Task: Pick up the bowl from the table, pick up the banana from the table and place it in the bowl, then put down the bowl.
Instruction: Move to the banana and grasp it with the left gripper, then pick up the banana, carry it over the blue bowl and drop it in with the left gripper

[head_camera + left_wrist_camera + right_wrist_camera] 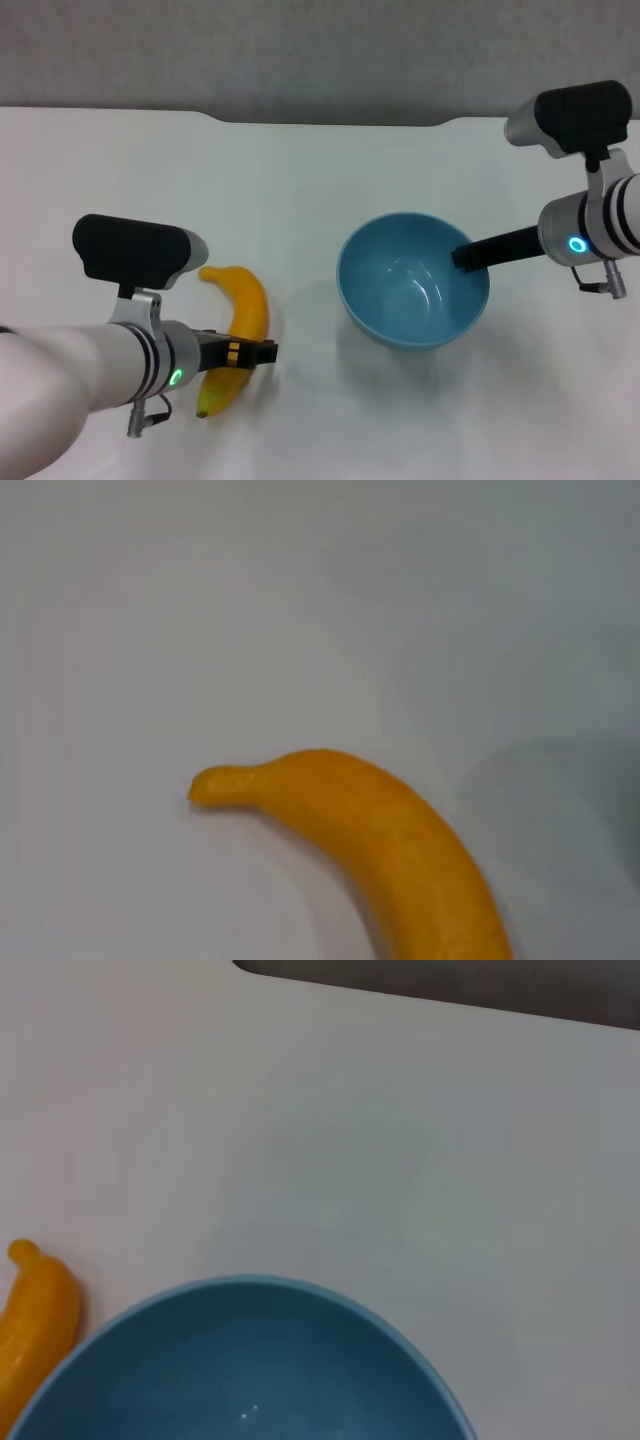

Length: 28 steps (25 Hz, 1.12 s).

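the right gripper pinches the bowl rim at its 3 o'clock, seemingly lifted off the table, while the left gripper straddles the banana, grip unclear, so loading and set-down remain.

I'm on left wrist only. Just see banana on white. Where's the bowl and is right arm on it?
Observer: The bowl is to the banana's right; the right gripper is at its right rim.
Operator: Bowl lifted yet?
Observer: Can't tell; there's a shadow beneath it on the table.
Operator: And my left gripper?
Observer: The left gripper is over the banana's lower half, near the dark end.
Operator: Anything in the bowl?
Observer: No, it's empty.
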Each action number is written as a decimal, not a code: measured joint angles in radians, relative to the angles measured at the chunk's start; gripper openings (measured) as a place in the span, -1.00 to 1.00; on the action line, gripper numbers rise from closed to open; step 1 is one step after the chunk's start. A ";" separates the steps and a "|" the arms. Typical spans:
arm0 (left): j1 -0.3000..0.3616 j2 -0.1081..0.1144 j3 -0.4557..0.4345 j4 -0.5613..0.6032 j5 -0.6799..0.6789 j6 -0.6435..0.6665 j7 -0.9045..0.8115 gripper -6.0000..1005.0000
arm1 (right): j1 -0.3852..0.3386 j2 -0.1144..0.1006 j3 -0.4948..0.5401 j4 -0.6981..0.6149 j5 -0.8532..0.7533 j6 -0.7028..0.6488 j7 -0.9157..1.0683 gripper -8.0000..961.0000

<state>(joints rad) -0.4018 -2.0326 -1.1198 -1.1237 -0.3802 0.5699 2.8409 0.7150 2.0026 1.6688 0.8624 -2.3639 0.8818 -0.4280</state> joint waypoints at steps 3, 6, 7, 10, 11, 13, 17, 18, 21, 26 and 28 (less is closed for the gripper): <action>-0.009 0.000 0.000 0.022 -0.007 -0.006 0.000 0.61 | 0.000 0.001 -0.002 -0.001 0.000 -0.001 0.000 -0.87; -0.012 0.000 -0.003 0.027 -0.014 -0.006 0.000 0.61 | -0.002 0.002 0.002 0.002 0.002 -0.005 0.000 -0.87; -0.012 0.000 -0.004 0.028 -0.015 -0.006 0.000 0.61 | -0.003 0.002 0.004 0.004 0.003 -0.005 0.000 -0.87; -0.012 0.000 -0.007 0.033 -0.015 -0.007 0.000 0.54 | -0.006 0.002 0.005 0.006 0.003 -0.006 0.000 -0.87; -0.013 0.000 -0.007 0.036 -0.014 -0.007 0.000 0.48 | -0.006 0.002 0.005 0.006 0.003 -0.006 0.000 -0.87; -0.013 0.000 -0.008 0.039 -0.012 -0.007 0.000 0.35 | -0.007 0.002 0.005 0.006 0.003 -0.006 0.000 -0.87; -0.013 0.000 -0.007 0.042 -0.007 -0.009 0.000 0.15 | -0.008 0.002 0.005 0.006 0.004 -0.006 0.000 -0.86; -0.013 0.000 -0.007 0.043 -0.007 -0.010 0.000 0.11 | -0.009 0.002 0.005 0.006 0.004 -0.007 0.000 -0.86; -0.011 0.002 -0.016 0.043 -0.009 -0.008 0.000 0.00 | -0.011 0.002 0.005 0.003 0.005 -0.008 0.000 -0.86; 0.005 0.011 -0.060 0.012 0.006 0.010 0.000 0.00 | -0.022 0.002 0.003 -0.003 0.005 -0.014 0.000 -0.86; 0.038 0.020 -0.087 -0.045 0.027 0.028 0.000 0.00 | -0.024 0.003 -0.002 -0.005 0.005 -0.020 -0.003 -0.86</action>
<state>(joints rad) -0.3640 -2.0130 -1.2071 -1.1688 -0.3533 0.5980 2.8414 0.6909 2.0058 1.6667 0.8573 -2.3585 0.8620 -0.4308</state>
